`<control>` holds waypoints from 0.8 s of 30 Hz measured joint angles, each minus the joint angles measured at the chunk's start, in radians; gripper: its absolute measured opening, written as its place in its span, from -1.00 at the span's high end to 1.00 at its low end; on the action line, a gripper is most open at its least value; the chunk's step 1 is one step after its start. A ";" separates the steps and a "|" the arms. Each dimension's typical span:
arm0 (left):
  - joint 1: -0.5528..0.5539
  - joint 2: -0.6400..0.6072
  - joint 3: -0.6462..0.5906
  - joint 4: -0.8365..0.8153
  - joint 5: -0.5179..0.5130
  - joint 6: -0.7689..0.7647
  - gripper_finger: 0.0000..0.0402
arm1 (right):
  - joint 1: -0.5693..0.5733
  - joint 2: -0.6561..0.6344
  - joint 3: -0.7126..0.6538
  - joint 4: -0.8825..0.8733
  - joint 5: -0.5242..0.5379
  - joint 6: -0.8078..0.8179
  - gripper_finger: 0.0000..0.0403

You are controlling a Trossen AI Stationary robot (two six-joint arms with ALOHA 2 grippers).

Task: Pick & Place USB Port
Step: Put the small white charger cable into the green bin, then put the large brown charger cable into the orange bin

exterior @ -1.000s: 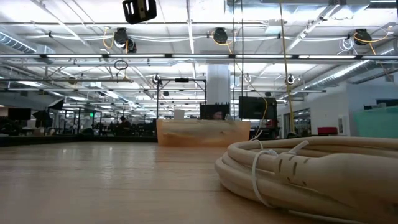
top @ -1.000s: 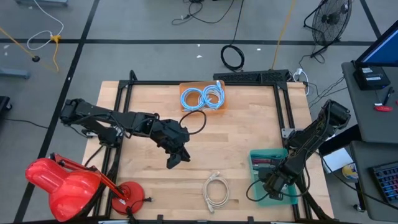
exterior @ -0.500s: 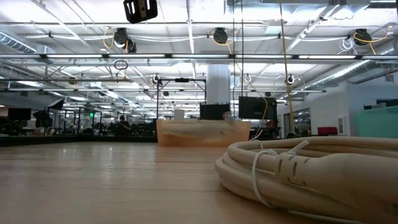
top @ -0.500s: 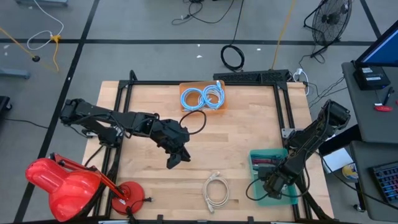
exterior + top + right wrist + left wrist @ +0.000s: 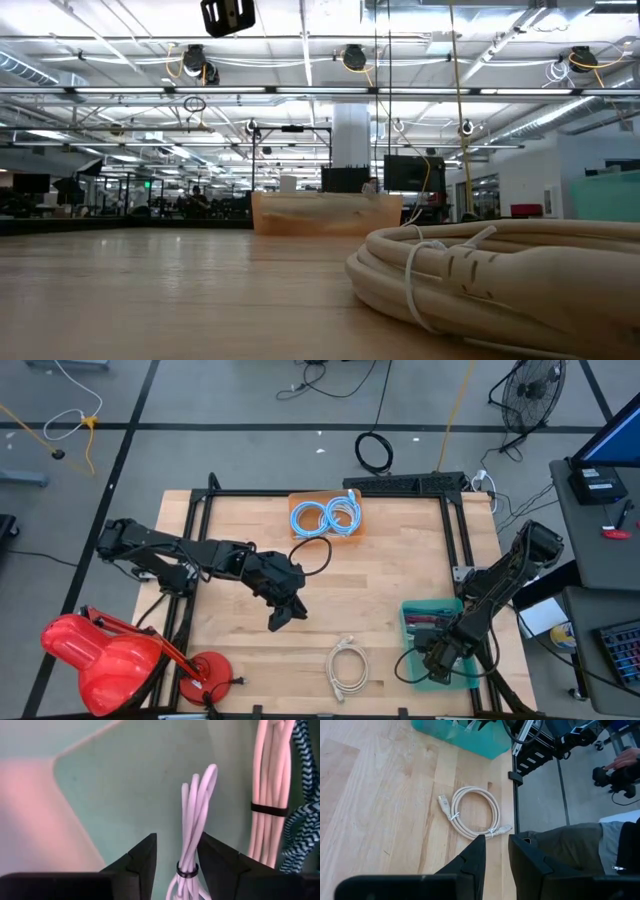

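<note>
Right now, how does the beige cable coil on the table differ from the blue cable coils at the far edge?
The beige cable coil lies bare on the wood near the front edge; the blue cable coils rest in an orange bin at the far edge. The beige one is a single oval bundle; the blue ones form two round loops. Both are coiled and untouched.

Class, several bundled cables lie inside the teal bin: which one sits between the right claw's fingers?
The pale pink-white bundle with the black tie, standing between the right claw fingers; the thicker pink bundle and braided cable lie aside.
</note>
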 joint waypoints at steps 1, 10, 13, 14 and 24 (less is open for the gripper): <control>0.000 0.000 0.000 0.000 0.000 0.000 0.58 | 0.000 -0.005 0.000 0.000 0.000 0.003 0.33; -0.005 0.000 0.000 0.021 0.000 0.005 0.58 | -0.029 -0.081 0.000 -0.050 0.005 0.004 0.33; -0.006 0.000 0.000 0.021 0.000 0.005 0.58 | -0.051 -0.117 0.000 -0.072 0.006 0.003 0.33; -0.006 0.000 0.000 0.021 0.000 0.005 0.58 | -0.060 -0.130 0.000 -0.080 0.008 0.003 0.33; -0.006 0.000 0.000 0.021 -0.060 -0.022 0.58 | -0.174 -0.311 0.000 -0.058 0.213 0.003 0.33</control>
